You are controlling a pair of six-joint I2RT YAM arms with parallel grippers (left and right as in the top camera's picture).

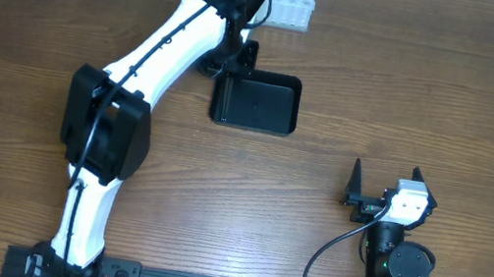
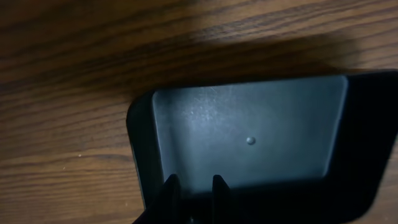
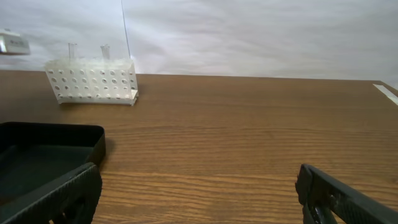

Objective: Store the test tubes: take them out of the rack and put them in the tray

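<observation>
Evidently nothing is stored yet: the black tray (image 2: 249,112) lies empty, two test tubes (image 3: 105,51) stand in the rack (image 3: 93,82), the right hand (image 1: 387,169) is wide open, and the left hand grips a test tube.

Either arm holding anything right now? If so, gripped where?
One test tube held. Left gripper, over the tray, has jaws slightly apart with a clear test tube gripped between. Right gripper has jaws wide open and empty.
</observation>
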